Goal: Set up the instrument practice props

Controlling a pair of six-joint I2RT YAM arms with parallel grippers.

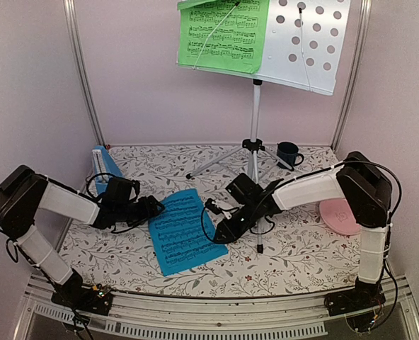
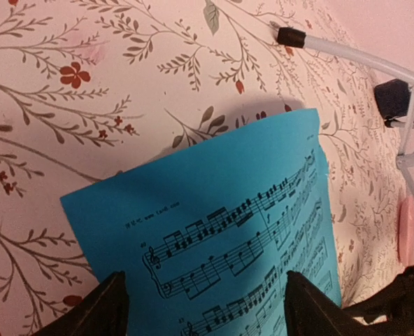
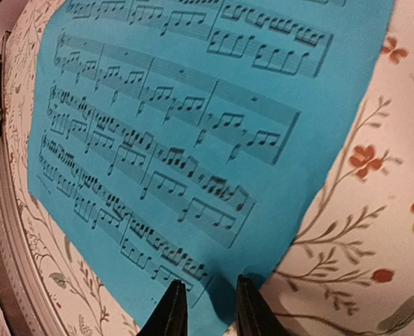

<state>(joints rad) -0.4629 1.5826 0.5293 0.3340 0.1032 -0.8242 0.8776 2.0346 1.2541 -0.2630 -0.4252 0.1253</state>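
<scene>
**Figure.** On the floral worktop (image 1: 280, 262) we see the silver music stand (image 1: 255, 120) at 12 o'clock, with the green sheet (image 1: 224, 35) resting on the left half of its perforated desk (image 1: 323, 60), and the blue sheet (image 1: 181, 234) lying flat near the centre. The left claw (image 1: 156, 209), fingers spread wide and empty, sits at that sheet's 10 o'clock corner. The right claw (image 1: 220, 232), narrowed to a slim gap and gripping nothing we can make out, meets its 3 o'clock edge, and the blue metronome (image 1: 109, 166) stands at 10 o'clock.
</scene>
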